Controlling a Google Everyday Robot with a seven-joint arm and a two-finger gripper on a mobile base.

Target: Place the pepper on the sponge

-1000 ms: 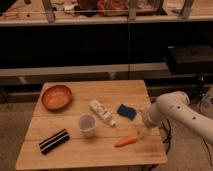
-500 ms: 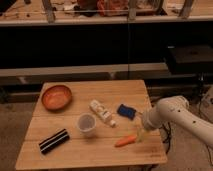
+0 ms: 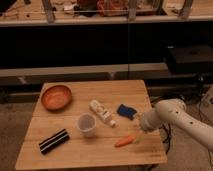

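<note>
1. The gripper (image 3: 141,131) is at the lower right of the frame, low over the surface (image 3: 120,92) by the pepper's stem end. It is open.
2. The pepper (image 3: 125,141) lies on the surface, lower right of centre.
3. The sponge (image 3: 126,111) lies just above the pepper, apart from it.
4. A white bottle (image 3: 102,112) lies left of the sponge.

Orange pepper (image 3: 125,141), dark blue sponge (image 3: 126,111), black block (image 3: 54,141) striped white, rusty-orange bowl (image 3: 56,97), white cup (image 3: 86,125) and bottle (image 3: 101,112), pale wood table (image 3: 75,156), whitish gripper (image 3: 140,133) right by the pepper.
</note>
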